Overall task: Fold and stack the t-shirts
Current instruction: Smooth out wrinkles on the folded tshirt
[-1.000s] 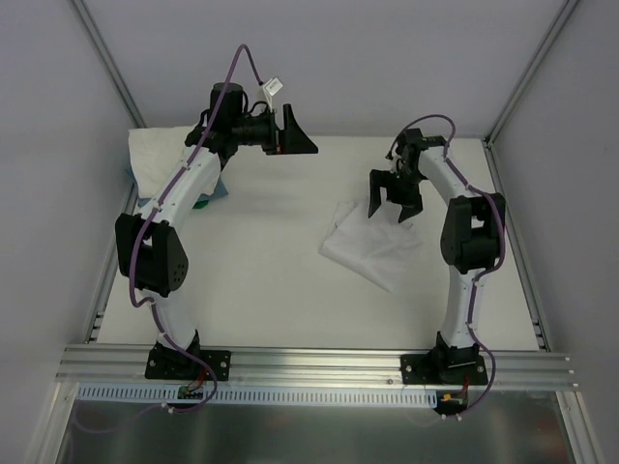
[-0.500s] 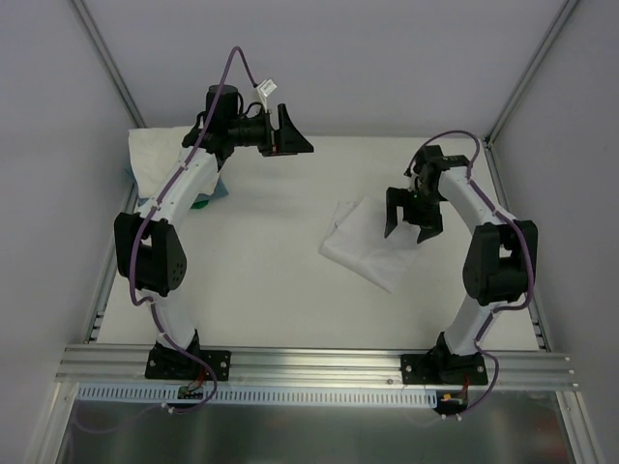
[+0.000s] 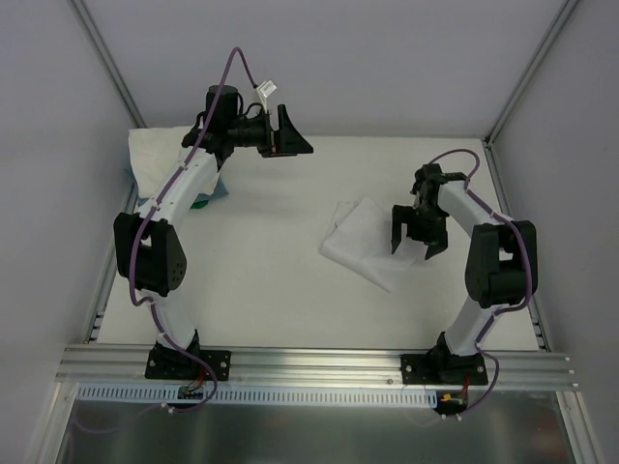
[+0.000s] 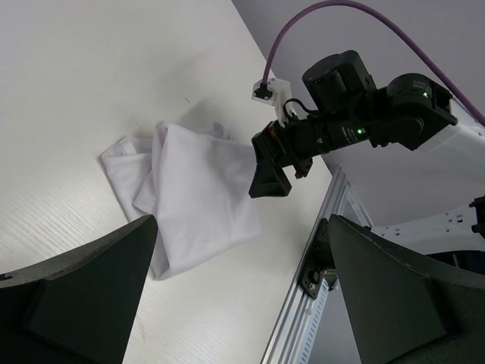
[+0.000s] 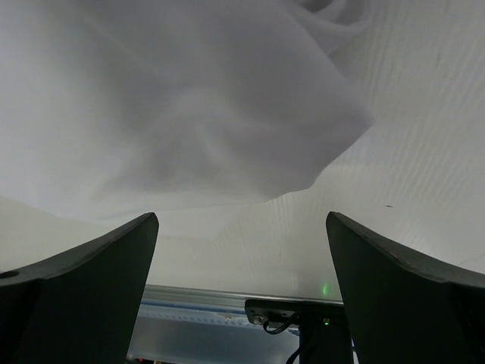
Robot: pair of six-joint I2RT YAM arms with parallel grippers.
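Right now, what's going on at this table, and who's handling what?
Two robot arms are dealing with white t-shirts. The right hand hovers open over the right edge of a crumpled t-shirt lying on the table, with nothing gripped. The left hand is open and empty, held high over the back middle of the table. Beside that arm, a pile of white cloth sits in the far-left corner, with a teal item at its edge. The crumpled shirt is not neatly folded.

Nothing readable is showing in any view; no word, brand, number or sign is standing out; the small white tag (image 3: pixel 268 89) by the purple cable (image 3: pixel 235 60) is appearing too small and blurred to read.
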